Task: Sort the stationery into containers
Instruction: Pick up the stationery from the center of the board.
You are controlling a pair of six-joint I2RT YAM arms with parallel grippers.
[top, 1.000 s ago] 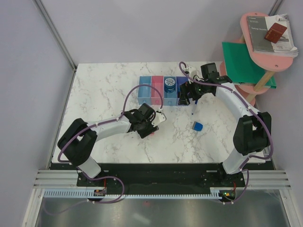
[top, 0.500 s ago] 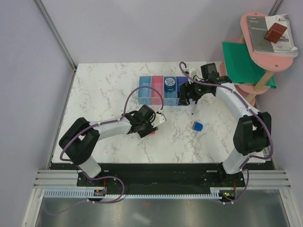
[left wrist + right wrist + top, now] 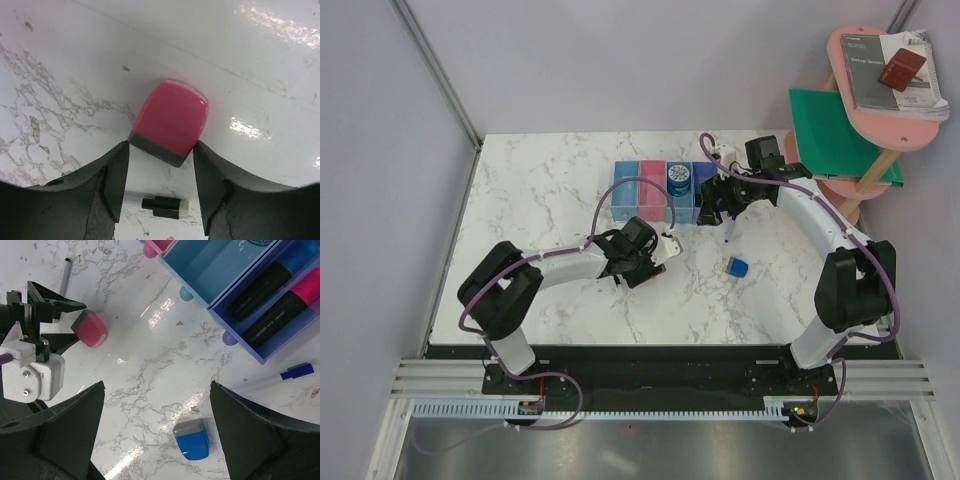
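Broadly, the marble table (image 3: 540, 200) carries the row of containers (image 3: 625, 200), which lies beyond the widely spread fingers of the right gripper (image 3: 157, 385). The print on the round blue lid (image 3: 679, 177) in one bin is too blurred to read. Two black markers (image 3: 280, 305) fill the purple-blue end bin. The left gripper (image 3: 161, 150) has its fingers flanking the grey end of the pink-grey eraser (image 3: 172, 120); whether they press it is unclear. A blue eraser (image 3: 191, 440) lies on the table well below the right fingers.

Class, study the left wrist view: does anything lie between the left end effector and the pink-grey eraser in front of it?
Nothing visible does. The pink-grey eraser lies on the marble table directly ahead of the open left end effector, with its grey end right at the fingertips.
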